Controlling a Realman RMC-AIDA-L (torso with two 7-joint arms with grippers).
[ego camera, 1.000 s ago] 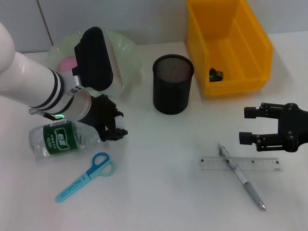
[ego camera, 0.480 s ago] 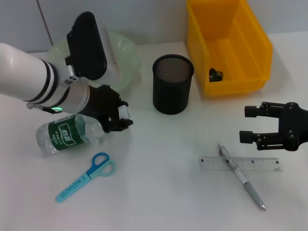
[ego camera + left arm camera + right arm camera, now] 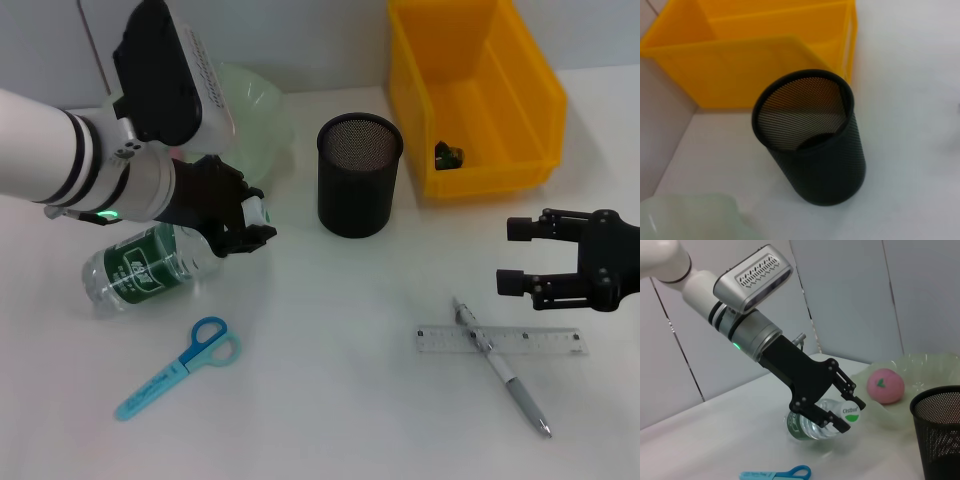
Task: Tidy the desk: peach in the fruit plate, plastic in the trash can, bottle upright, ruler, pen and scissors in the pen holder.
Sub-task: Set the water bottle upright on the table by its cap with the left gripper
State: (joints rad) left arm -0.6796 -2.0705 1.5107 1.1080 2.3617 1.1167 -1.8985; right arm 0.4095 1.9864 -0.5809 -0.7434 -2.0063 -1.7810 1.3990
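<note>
The head camera looks down over the table, both wrist cameras sit low, and all share the mesh cup [image 3: 360, 175] [image 3: 810, 137] [image 3: 939, 432].

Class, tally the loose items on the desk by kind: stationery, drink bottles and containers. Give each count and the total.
Stationery: 3 – scissors, ruler, pen
Drink bottles: 1 – bottle, gripped at its neck by the left tool
Containers: 3 – pen holder, yellow bin, fruit plate
Total: 7

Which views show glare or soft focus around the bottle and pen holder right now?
Head view: even light, soft shadows; bottle in the left tool is sharp, right tool idle near the ruler. Left wrist view: pen holder is sharp, the pale green edge nearest the camera is blurred. Right wrist view: bottle glints; peach is clear.
</note>
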